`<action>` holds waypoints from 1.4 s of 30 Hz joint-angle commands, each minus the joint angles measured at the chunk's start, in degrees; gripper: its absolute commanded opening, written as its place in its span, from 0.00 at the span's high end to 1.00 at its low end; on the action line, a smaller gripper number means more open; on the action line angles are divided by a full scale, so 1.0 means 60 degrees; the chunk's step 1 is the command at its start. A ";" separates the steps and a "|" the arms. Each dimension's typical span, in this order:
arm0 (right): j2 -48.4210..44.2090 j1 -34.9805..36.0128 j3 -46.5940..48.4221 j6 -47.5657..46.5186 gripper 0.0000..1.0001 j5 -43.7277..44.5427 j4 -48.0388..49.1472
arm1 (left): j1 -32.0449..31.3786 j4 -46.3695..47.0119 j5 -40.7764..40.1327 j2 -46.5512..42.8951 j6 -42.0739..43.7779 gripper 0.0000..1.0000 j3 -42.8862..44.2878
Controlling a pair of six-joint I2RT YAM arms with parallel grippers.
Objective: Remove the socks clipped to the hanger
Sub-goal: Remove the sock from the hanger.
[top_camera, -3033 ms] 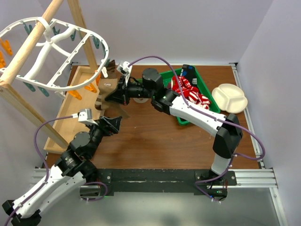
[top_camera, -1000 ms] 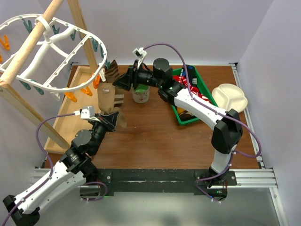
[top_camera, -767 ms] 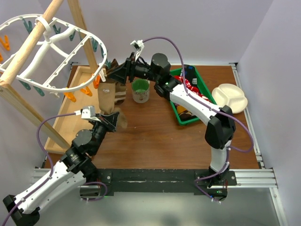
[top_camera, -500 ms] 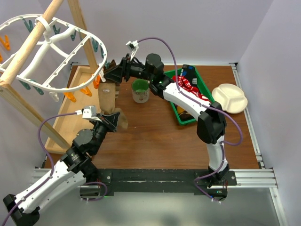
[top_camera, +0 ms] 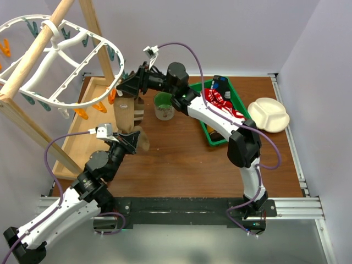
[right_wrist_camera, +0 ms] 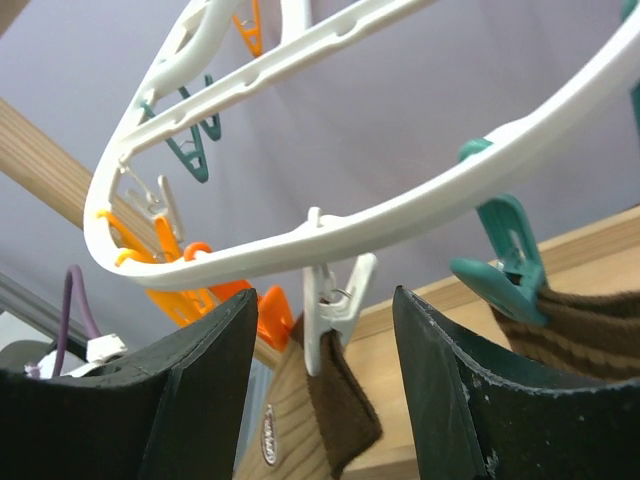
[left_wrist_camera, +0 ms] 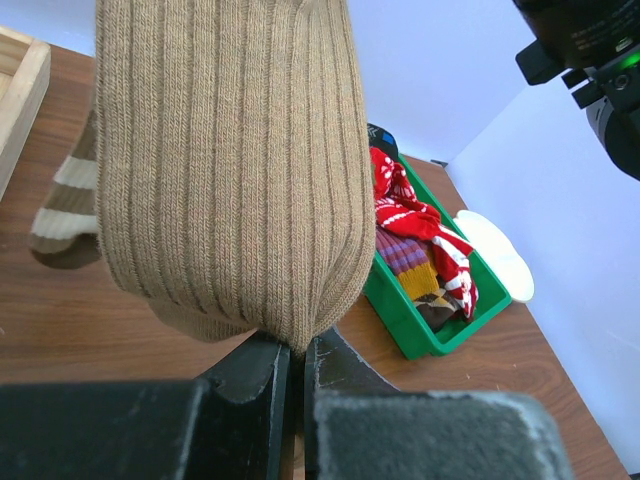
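Note:
The white oval hanger (top_camera: 82,66) hangs at the upper left from a wooden pole, with socks clipped to its near rim. A tan ribbed sock (left_wrist_camera: 230,170) hangs down from it, and my left gripper (left_wrist_camera: 297,348) is shut on its lower end (top_camera: 140,140). My right gripper (right_wrist_camera: 325,330) is open just under the hanger rim (right_wrist_camera: 330,235). Between its jaws sits a white clip (right_wrist_camera: 335,295) holding a brown sock (right_wrist_camera: 350,405). To the right, a teal clip (right_wrist_camera: 505,250) holds a brown striped sock (right_wrist_camera: 585,335). In the top view the right gripper (top_camera: 126,87) is at the rim.
A green bin (top_camera: 240,110) at the back right holds several removed socks (left_wrist_camera: 425,225). A green cup (top_camera: 164,105) stands under the right arm, and a white plate (top_camera: 268,114) lies at the far right. A wooden tray (top_camera: 82,129) and the slanted pole frame (top_camera: 33,129) fill the left side.
The right arm has moved back and a little up from left of the green cup to the hanger's rim, its jaws open. The left gripper has closed on the tan sock.

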 commanded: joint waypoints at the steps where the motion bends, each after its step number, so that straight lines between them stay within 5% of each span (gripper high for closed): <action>1: 0.0100 0.0150 0.0736 0.0222 0.40 -0.0088 0.0390 | 0.0066 0.0278 0.0078 0.0016 -0.0057 1.00 0.0224; 11: 0.0393 0.0253 0.0972 0.0427 0.51 -0.0074 0.0448 | 0.0066 0.0234 0.0078 -0.0042 -0.0042 1.00 0.0254; 42: 0.0539 0.0282 0.1103 0.0427 0.50 0.0351 0.0434 | 0.0066 0.0293 0.0151 0.0075 -0.0057 1.00 0.0283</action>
